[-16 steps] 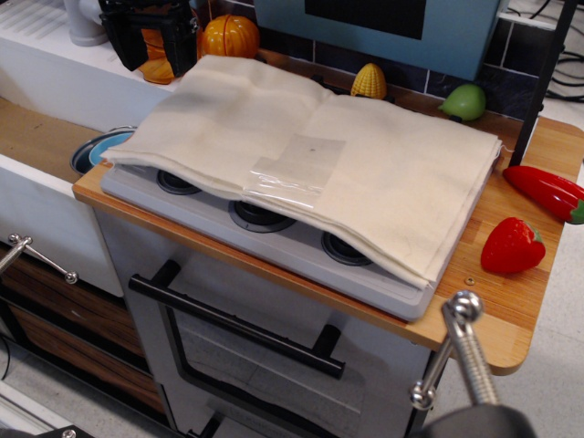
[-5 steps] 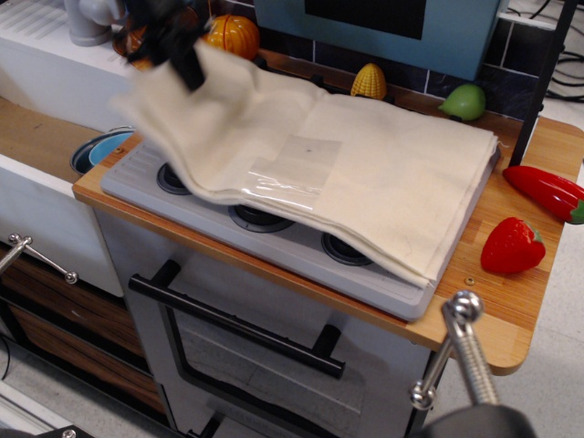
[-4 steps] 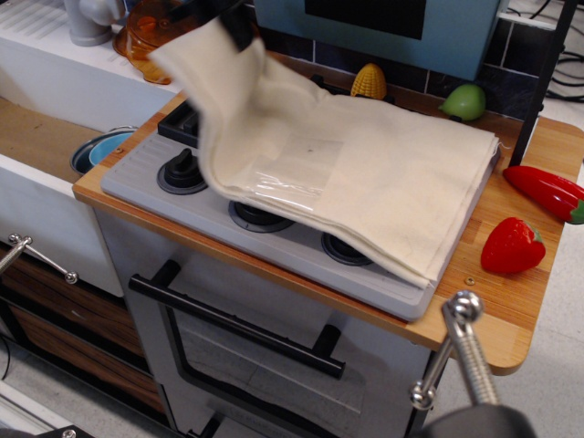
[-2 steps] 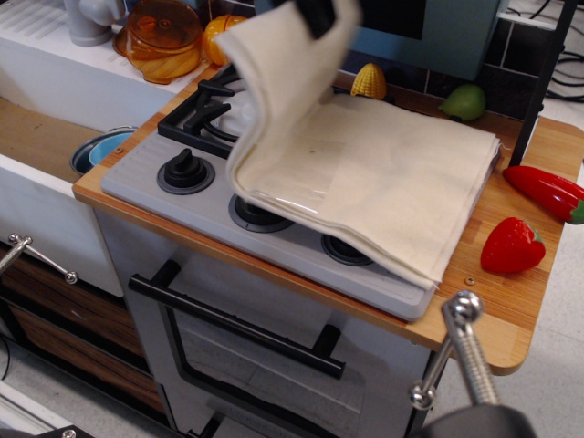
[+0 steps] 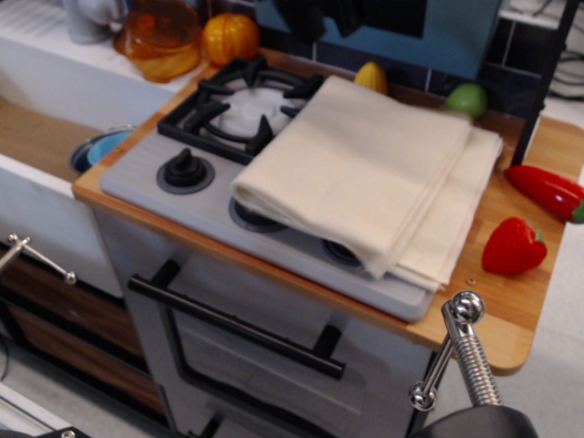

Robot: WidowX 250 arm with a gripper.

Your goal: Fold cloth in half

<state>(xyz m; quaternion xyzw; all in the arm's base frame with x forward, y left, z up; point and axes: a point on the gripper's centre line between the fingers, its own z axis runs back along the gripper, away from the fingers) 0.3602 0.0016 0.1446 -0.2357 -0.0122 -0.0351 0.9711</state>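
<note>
- The cream plain fabric cloth (image 5: 365, 178) lies doubled over on the right half of the grey toy stove top (image 5: 151, 187), folded edge facing left, top layer sitting a bit short of the bottom one along the right edge.
- Its right edge hangs just past the stove onto the wooden desk (image 5: 520, 301), near the red plastic strawberry (image 5: 512, 246) and the red toy pepper (image 5: 547, 190), not touching either as far as I can see.
- Left side is wide open: black burner grate (image 5: 245, 102) and black knob (image 5: 185, 169) uncovered, plenty of room there.
- Behind the cloth: yellow corn toy (image 5: 370, 77) and green pear-ish toy (image 5: 467, 99), both close to its back edge.
- The dark end effector (image 5: 319, 14) is up at the top edge, cut off and blurry, so I can't tell if it's open or closed. It's clear of the cloth.
- Two front knobs are half hidden under the cloth.
</note>
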